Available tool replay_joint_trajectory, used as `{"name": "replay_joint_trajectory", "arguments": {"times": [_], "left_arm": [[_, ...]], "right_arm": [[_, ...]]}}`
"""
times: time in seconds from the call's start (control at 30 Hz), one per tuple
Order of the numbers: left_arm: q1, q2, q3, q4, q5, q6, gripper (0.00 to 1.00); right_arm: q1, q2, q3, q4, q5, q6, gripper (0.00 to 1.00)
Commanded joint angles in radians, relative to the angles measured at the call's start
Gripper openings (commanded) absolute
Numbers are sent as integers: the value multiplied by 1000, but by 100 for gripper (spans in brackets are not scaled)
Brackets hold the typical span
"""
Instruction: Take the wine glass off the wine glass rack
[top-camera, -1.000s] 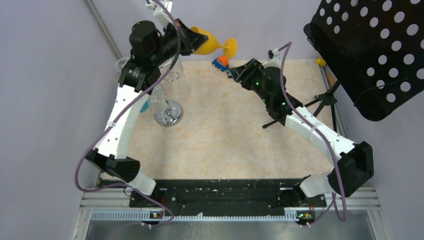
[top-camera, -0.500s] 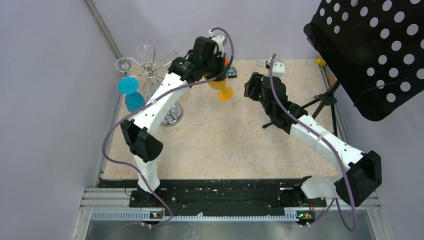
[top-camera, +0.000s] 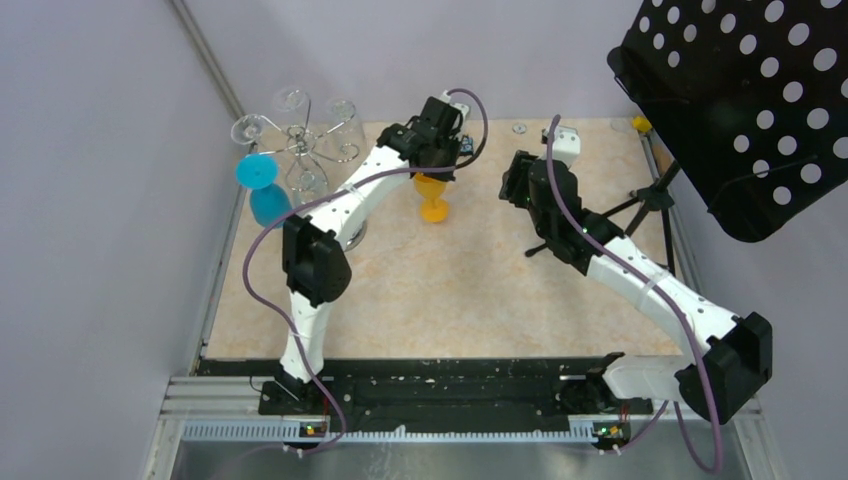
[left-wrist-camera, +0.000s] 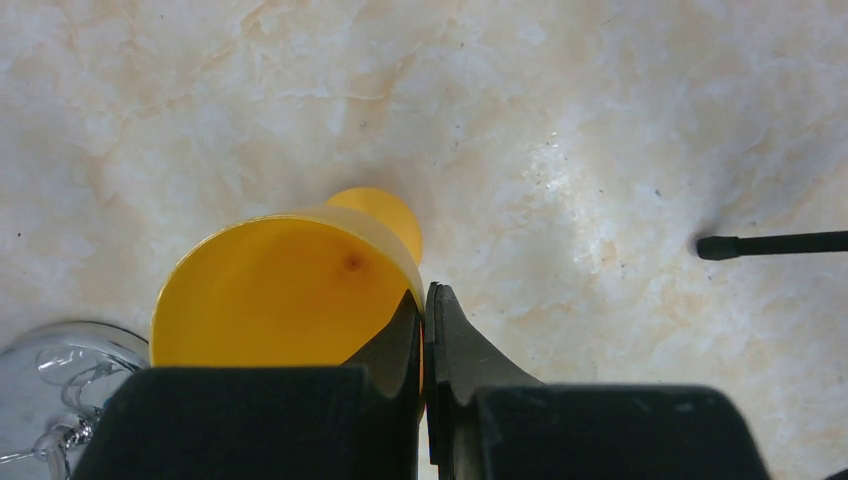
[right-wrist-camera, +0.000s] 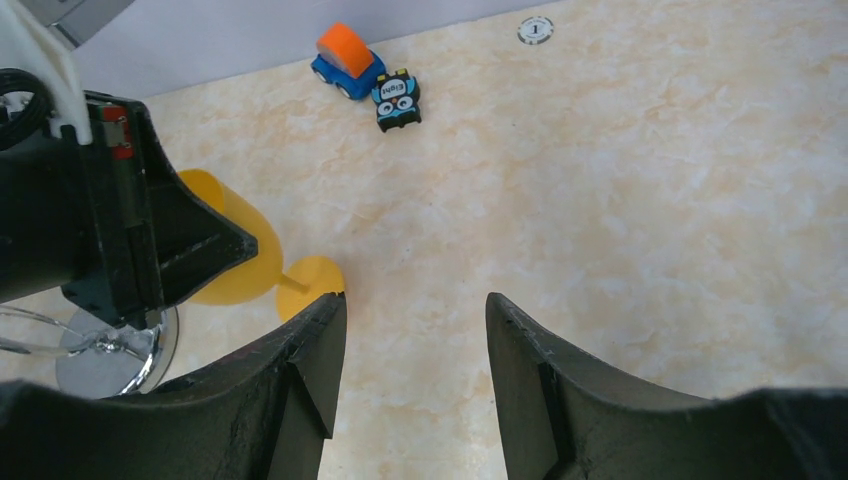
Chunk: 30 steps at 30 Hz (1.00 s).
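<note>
The yellow wine glass (top-camera: 433, 198) hangs bowl-up over the back middle of the table, away from the chrome wine glass rack (top-camera: 305, 150). My left gripper (top-camera: 432, 165) is shut on its rim. In the left wrist view one finger sits inside the yellow wine glass's bowl (left-wrist-camera: 280, 295) and the other outside, the left gripper (left-wrist-camera: 425, 305) pinching the wall. The glass's foot (right-wrist-camera: 310, 285) is down at the table; I cannot tell whether it touches. My right gripper (right-wrist-camera: 412, 305) is open and empty just right of the glass, seen from above as the right gripper (top-camera: 515, 180).
A blue glass (top-camera: 258, 172) and clear glasses (top-camera: 290, 98) still hang on the rack, whose mirrored base (right-wrist-camera: 115, 360) stands left of the yellow glass. A toy car (right-wrist-camera: 347, 58), a black toy (right-wrist-camera: 397, 100) and a chip (right-wrist-camera: 535, 30) lie at the back. A black perforated panel (top-camera: 740, 100) on a stand is at the right.
My left arm has swung the yellow glass from high at the back, rightward and down to the table's back middle. The right gripper has drawn back to the right.
</note>
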Motion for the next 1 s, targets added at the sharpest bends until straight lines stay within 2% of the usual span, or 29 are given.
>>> {"name": "replay_joint_trajectory", "arguments": {"times": [0.0,0.13,0.27,0.33,0.47,0.6,0.83,0.97], "left_arm": [[2,33,44,76,-61,54,0],[4,58,44,108,-70,71,0],[11,79,45,130,-73,75,7],[18,80,47,134,-72,75,15],[24,59,49,130,-69,69,39],[26,7,50,128,-34,51,51],[39,-150,44,135,100,14,59],[47,-258,39,137,119,18,63]], "right_arm": [[4,-30,-5,13,28,1,55],[3,-29,-5,14,28,-1,55],[4,-23,-1,11,25,-2,55],[3,-22,0,10,26,-2,55],[3,-21,2,2,27,4,55],[3,-19,3,1,19,14,55],[4,-16,13,-4,14,41,58],[4,-9,27,-10,10,59,61]]}}
